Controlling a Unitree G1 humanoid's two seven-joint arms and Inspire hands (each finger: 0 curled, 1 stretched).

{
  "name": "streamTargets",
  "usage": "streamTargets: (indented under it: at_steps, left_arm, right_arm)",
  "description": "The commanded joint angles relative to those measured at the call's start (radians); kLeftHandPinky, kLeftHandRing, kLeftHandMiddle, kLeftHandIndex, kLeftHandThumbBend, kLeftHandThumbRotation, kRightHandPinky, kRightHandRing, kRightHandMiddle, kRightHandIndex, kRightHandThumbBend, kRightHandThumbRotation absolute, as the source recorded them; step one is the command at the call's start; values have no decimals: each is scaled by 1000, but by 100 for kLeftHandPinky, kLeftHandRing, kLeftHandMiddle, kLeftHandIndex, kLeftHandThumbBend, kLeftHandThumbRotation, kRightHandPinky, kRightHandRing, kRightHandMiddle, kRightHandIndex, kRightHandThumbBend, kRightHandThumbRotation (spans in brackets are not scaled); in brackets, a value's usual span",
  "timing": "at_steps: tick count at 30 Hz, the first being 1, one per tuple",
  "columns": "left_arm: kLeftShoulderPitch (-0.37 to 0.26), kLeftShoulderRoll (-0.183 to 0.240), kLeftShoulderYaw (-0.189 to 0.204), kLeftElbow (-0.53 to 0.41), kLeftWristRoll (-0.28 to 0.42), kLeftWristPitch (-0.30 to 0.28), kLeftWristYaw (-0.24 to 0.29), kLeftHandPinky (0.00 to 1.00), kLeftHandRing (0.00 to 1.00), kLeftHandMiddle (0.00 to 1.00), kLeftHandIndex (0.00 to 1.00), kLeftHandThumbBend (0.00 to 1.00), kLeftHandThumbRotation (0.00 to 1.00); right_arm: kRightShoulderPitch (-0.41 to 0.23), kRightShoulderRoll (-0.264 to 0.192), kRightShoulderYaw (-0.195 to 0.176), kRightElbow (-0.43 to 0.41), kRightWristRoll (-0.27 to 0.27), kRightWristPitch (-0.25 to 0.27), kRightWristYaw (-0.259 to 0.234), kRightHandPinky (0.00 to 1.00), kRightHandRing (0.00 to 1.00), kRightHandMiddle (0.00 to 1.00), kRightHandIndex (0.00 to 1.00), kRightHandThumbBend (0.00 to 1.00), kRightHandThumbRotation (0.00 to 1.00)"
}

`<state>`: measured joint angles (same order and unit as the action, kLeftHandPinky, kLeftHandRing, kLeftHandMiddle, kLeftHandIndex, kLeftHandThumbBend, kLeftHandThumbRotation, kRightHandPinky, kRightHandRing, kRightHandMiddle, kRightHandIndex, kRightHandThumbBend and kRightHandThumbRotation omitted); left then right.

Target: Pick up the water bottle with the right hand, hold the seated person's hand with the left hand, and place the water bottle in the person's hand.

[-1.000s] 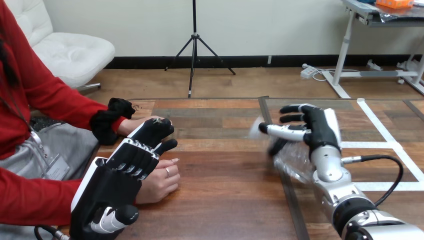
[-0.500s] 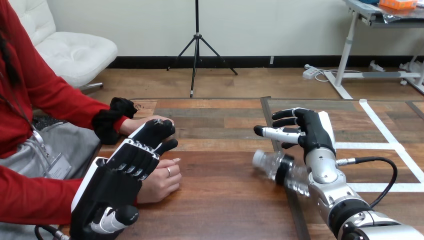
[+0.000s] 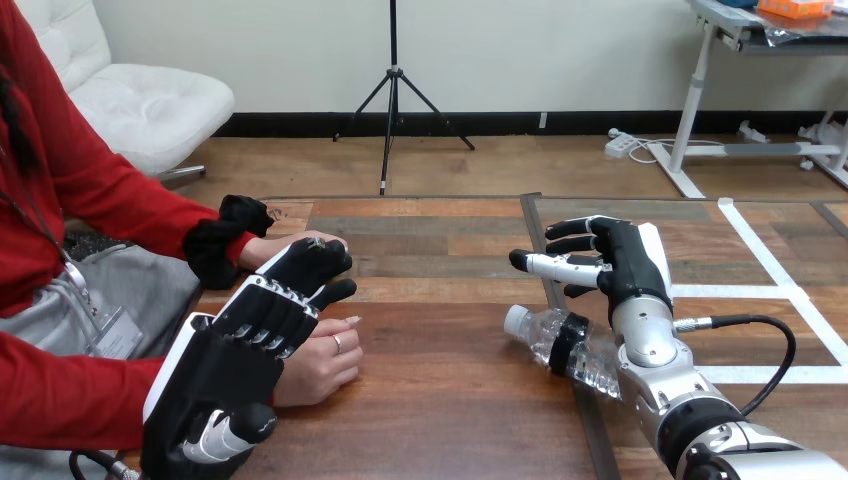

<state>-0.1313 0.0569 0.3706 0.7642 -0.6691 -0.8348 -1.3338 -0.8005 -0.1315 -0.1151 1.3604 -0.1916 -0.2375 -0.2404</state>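
As it lies flat, the water bottle point(image 3: 562, 344) points cap leftward.

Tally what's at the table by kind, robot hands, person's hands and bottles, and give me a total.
Robot hands: 2, the left hand and the right hand.
Person's hands: 2, the person's nearer hand and the person's farther hand.
Bottles: 1, the water bottle.
Total: 5.

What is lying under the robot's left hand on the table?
Under the left hand lies the person's nearer hand, partly showing beside it. The person's farther hand reaches under its tip. Their contact is covered, so a grip cannot be told.
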Motion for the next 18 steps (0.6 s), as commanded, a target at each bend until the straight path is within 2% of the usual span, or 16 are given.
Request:
streamTargets:
  at_steps: [1,10,14,18]
  left_arm:
    - [-49,-8,-12,-31,-5,9,3,86,90,89,87,100,56]
    - [-68,-17,-1,-7,-17,-33,-30,85,90,90,88,100,58]
    - [-65,-16,-8,-14,-14,-8,-27,85,90,90,88,100,59]
    - [-59,-15,-15,-26,-5,14,-13,85,90,90,88,100,59]
  right_arm:
    - [-32,-15,-10,-11,11,-31,-2,37,44,59,55,84,0]
    - [-27,-19,-5,-14,4,-31,10,39,45,60,57,84,0]
    - [-25,-25,10,-15,-11,-30,16,41,49,62,58,84,0]
    - [-26,-34,30,-16,-31,-19,20,53,60,65,60,86,0]
